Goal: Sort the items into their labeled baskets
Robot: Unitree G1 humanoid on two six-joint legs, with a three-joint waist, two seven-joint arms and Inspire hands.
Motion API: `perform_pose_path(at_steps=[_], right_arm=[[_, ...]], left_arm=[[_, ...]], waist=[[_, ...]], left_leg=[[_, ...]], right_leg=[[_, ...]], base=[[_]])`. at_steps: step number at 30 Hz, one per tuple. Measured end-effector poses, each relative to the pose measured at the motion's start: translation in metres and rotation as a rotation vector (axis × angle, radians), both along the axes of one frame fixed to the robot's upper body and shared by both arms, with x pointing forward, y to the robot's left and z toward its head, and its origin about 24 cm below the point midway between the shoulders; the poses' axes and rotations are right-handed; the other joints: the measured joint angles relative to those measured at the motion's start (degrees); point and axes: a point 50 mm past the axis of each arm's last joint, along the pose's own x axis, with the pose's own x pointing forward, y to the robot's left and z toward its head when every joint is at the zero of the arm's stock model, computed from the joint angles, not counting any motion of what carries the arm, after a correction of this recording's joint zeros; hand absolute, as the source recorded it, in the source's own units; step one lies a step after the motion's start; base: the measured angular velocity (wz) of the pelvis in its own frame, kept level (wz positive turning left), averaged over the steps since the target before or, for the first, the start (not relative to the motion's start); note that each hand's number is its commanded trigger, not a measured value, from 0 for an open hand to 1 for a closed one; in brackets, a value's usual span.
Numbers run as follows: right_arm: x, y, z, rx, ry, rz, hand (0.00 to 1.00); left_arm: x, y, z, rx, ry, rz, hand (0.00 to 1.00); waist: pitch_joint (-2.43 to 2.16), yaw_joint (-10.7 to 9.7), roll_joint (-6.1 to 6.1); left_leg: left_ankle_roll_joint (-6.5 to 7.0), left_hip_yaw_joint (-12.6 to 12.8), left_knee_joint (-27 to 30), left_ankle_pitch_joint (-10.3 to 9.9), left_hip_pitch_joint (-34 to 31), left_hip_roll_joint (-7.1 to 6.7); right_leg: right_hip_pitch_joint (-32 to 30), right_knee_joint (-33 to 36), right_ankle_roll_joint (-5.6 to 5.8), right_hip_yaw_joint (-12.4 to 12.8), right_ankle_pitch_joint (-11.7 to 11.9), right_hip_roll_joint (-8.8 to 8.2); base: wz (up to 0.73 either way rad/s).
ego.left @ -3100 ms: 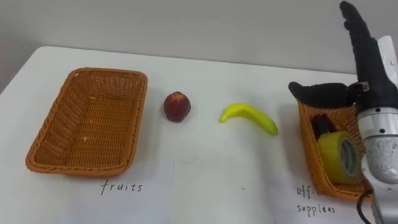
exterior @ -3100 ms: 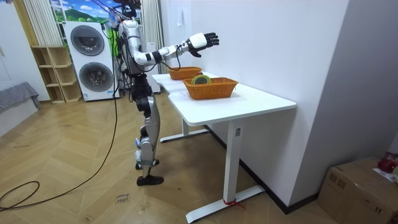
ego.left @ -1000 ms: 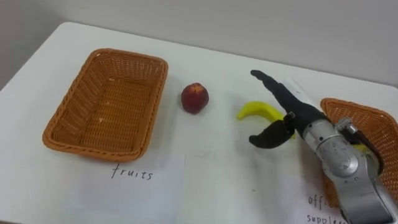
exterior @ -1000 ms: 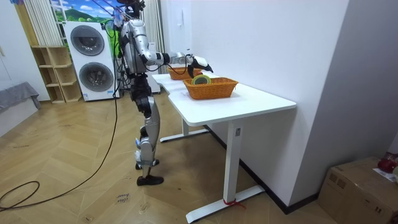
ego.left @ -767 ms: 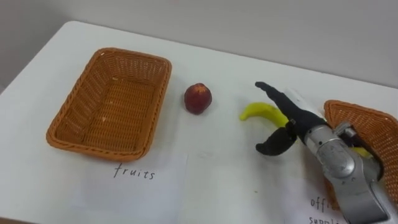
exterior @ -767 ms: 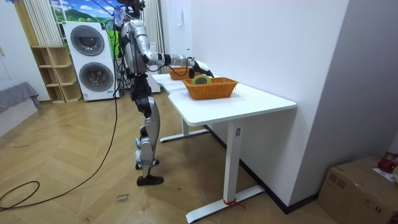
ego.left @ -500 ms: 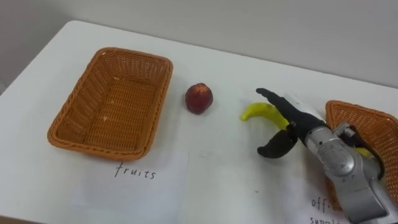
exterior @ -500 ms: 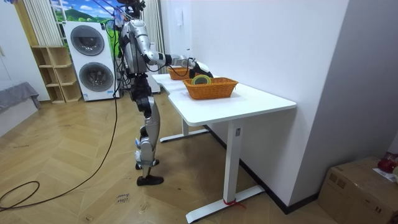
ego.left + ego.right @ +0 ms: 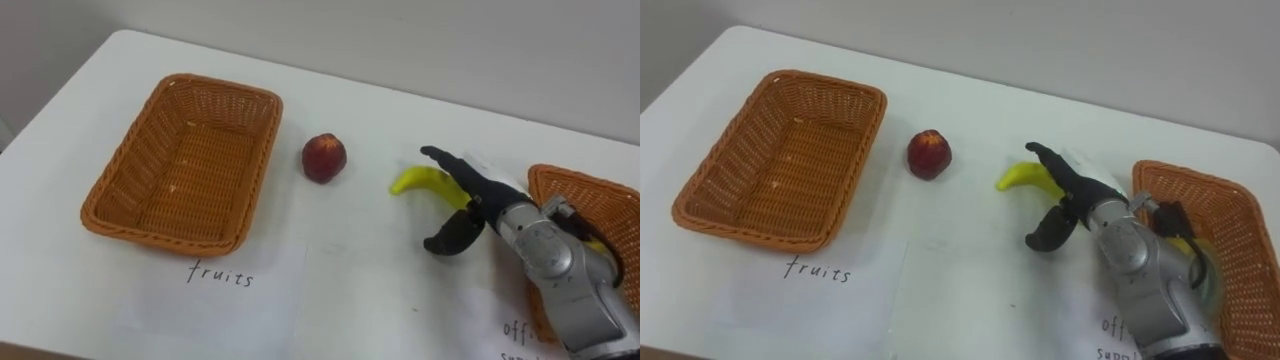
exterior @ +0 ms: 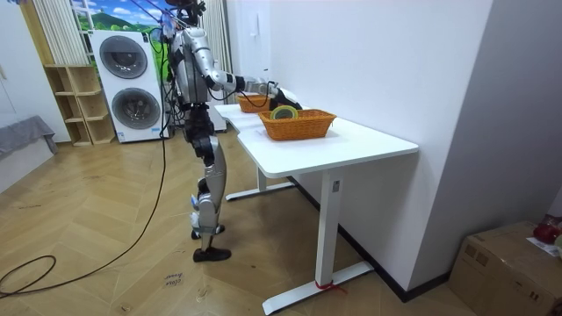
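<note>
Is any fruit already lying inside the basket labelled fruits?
No, the peach and the banana both lie on the table, outside the fruits basket.

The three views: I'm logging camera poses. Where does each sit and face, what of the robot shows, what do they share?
Left eye view: on the robot's head, looking down at the white table; the right robot hand enters lower right, open over the banana.
Right eye view: same head, slightly aside; same downward look, same hand.
Room view: standing off the table's end, facing the whole standing robot, arm stretched over the table.
Shared: the office-supplies basket and that hand.
</note>
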Motion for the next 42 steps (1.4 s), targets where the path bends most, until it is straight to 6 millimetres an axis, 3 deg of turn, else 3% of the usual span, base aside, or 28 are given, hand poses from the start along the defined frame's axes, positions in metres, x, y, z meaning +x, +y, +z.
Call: perform_pose_path(at_steps=[16,22,29,42], right_arm=[[0.009,-0.011,-0.009,-0.020,0.065,-0.060,0.00],[0.009,-0.011,-0.011,-0.017,0.090,-0.061,0.00],[0.009,-0.012,-0.012,-0.006,0.134,-0.039,0.00],[0.004,-0.010,-0.029,-0.027,0.275,0.028,0.00]], left_arm=[[-0.002,0.002,0.000,0.008,0.024,0.006,0.00],[-0.004,0.008,0.001,0.006,0.042,0.004,0.00],[-0.001,0.010,0.002,0.002,0.037,-0.004,0.00],[-0.002,0.011,0.003,0.009,0.054,-0.047,0.00]], waist=[[-0.02,1.3,-0.81],[0.08,1.6,-1.07],[0.24,1.8,-0.64],[0.08,1.9,-0.13]], left_leg=[[0.00,-0.1,0.0,0.0,0.0,0.03],[0.00,-1.0,0.3,0.0,0.0,-0.08],[0.00,-1.1,0.5,0.0,0.0,-0.09],[-0.11,-1.4,0.6,0.1,1.5,-0.22]], right_leg=[[0.0,-0.1,0.00,0.0,0.0,0.03],[0.4,-0.1,0.00,-1.1,0.0,-0.04],[0.6,-0.2,0.00,-1.3,0.0,-0.03],[2.2,-0.1,-0.01,-1.6,0.0,-0.14]], base=[[0.00],[0.07],[0.00],[0.00]])
